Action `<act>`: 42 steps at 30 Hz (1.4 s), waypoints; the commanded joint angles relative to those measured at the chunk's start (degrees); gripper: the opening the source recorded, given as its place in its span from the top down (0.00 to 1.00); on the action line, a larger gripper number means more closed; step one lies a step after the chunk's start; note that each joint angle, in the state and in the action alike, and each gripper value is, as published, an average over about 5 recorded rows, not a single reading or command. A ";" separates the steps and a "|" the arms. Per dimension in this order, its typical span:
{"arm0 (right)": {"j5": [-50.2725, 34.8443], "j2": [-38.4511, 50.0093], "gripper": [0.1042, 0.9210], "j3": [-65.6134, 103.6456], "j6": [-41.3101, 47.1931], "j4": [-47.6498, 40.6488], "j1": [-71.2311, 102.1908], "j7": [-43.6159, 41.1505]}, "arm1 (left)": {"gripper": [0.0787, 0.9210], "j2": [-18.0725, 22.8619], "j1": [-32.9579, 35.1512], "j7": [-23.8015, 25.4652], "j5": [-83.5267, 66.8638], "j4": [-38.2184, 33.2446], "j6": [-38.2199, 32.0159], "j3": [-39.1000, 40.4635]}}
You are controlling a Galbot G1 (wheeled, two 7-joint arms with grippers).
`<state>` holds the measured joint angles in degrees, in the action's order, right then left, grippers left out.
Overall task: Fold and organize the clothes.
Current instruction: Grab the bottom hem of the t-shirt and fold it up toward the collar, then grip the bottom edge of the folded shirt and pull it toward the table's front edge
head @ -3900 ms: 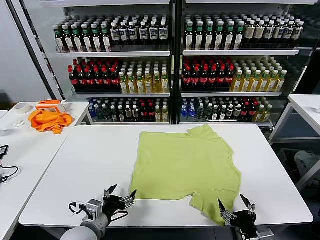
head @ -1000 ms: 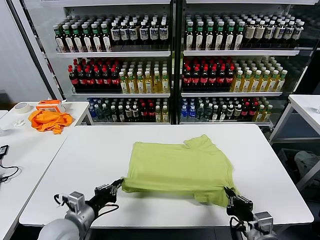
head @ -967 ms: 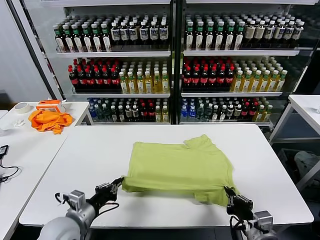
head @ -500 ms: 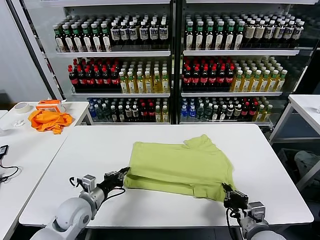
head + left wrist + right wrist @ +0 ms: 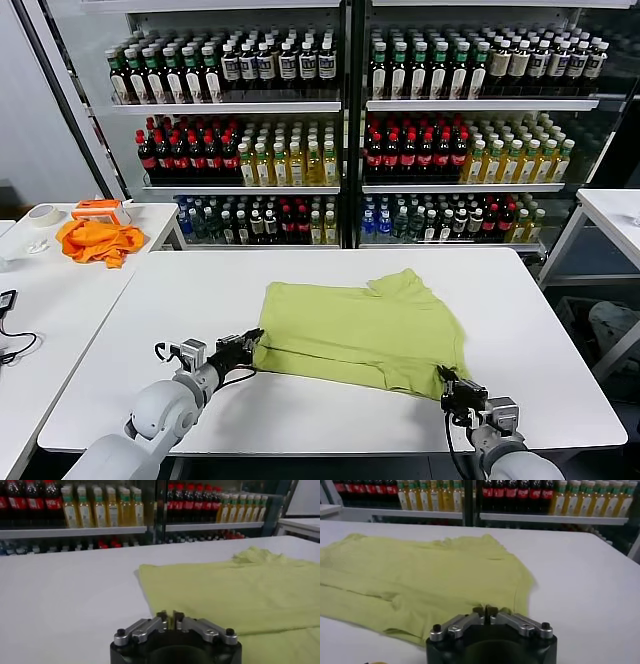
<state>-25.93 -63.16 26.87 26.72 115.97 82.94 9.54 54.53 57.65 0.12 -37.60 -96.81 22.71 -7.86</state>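
Note:
The light yellow-green T-shirt (image 5: 360, 320) lies on the white table (image 5: 170, 300), its near part folded back over itself. My left gripper (image 5: 248, 343) sits low at the fold's left corner. In the left wrist view its fingertips (image 5: 170, 617) stand nearly together with a sliver of the T-shirt (image 5: 225, 590) between them. My right gripper (image 5: 447, 381) rests at the shirt's near right corner. In the right wrist view its jaws (image 5: 485, 611) are slightly open at the edge of the T-shirt (image 5: 420, 575).
A bright orange cloth (image 5: 98, 240) and a tape roll (image 5: 42, 215) lie on a side table at the left. Shelves of bottles (image 5: 340, 130) stand behind the table. Another white table (image 5: 610, 210) stands at the right.
Both grippers have moved away from me with the shirt's near edge. The lifted fold now lies flat on the shirt.

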 commanded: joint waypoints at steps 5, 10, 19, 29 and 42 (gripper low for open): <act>0.19 0.04 0.52 2.43 0.25 4.23 3.77 0.71 | 0.60 -0.82 4.12 -0.73 -1.94 -3.00 -5.34 -2.96; 0.14 0.88 0.34 3.75 0.33 6.91 7.08 0.43 | 0.43 -1.32 8.56 -1.91 -2.42 -9.42 -3.69 -4.92; 1.21 0.19 0.12 3.14 0.83 3.97 7.65 3.61 | 0.15 -0.49 10.16 -6.99 -1.52 -10.38 1.93 -3.16; -1.10 -0.54 0.30 2.35 -1.14 2.67 7.34 2.99 | 0.18 -0.43 11.36 -10.01 0.96 -10.87 6.95 -2.39; -2.87 -0.86 0.77 2.20 -1.40 1.88 6.44 2.82 | 0.62 -0.22 11.05 -8.29 2.93 -9.91 8.01 -1.13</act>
<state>-28.31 -64.02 29.06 25.57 118.00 89.17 12.20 54.05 68.16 -7.96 -35.95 -106.80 28.36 -9.64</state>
